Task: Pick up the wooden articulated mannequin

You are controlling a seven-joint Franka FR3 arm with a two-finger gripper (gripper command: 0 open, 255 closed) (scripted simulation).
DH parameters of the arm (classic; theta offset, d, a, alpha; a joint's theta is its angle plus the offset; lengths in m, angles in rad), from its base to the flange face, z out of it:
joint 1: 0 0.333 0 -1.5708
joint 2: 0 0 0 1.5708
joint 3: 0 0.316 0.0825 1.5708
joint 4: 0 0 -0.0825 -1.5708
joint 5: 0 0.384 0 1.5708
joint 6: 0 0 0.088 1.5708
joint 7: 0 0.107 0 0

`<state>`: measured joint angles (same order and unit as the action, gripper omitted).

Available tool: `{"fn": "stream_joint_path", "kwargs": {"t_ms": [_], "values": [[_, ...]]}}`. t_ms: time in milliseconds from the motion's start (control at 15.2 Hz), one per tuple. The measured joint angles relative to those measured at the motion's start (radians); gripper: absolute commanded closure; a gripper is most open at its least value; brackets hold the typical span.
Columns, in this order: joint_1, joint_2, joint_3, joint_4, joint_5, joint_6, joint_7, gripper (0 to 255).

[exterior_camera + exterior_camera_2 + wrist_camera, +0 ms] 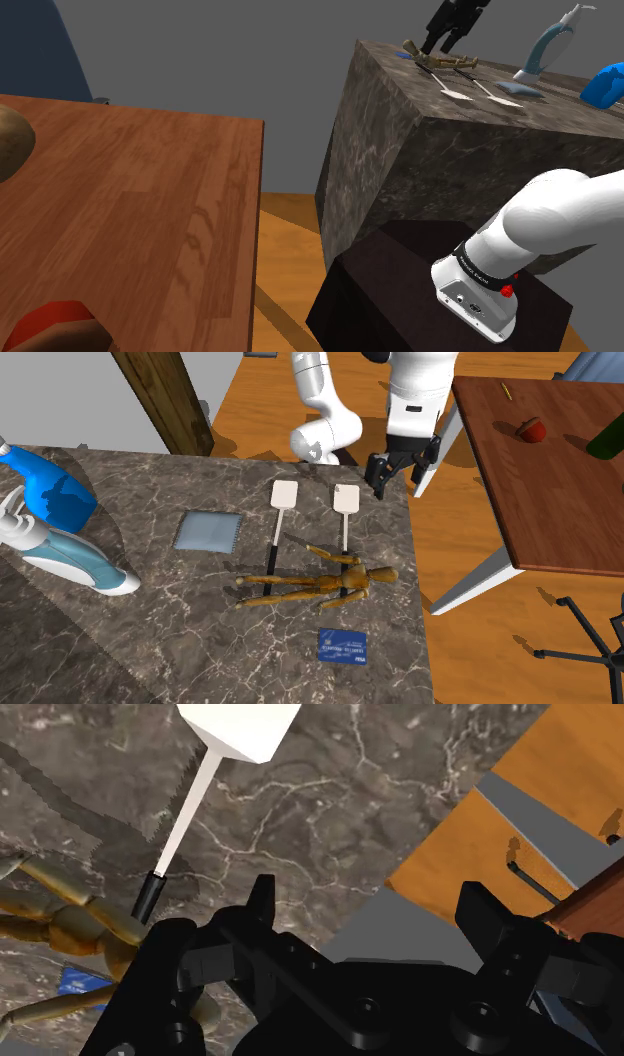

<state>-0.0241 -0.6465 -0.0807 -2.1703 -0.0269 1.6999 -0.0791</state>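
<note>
I see my gripper wide open, holding nothing, above the marble counter's edge. The wooden mannequin lies flat nearby, by two white spatulas' handles.

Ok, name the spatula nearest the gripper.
The spatula on the second exterior view's right, by the counter edge; the other spatula lies farther from the gripper.
</note>
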Motion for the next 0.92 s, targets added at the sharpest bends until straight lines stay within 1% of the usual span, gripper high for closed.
{"fn": "stream_joint_path", "kwargs": {"t_ms": [264,462,792,924], "values": [[-0.018,0.11,-0.067,0.081,-0.025,0.024,-0.074,0],[-0.031,0.181,-0.114,0.148,-0.036,0.025,-0.129,0],[-0.049,0.327,-0.192,0.278,-0.034,0.038,-0.224,0],[-0.053,0.352,-0.207,0.296,-0.032,0.043,-0.242,0]]}}
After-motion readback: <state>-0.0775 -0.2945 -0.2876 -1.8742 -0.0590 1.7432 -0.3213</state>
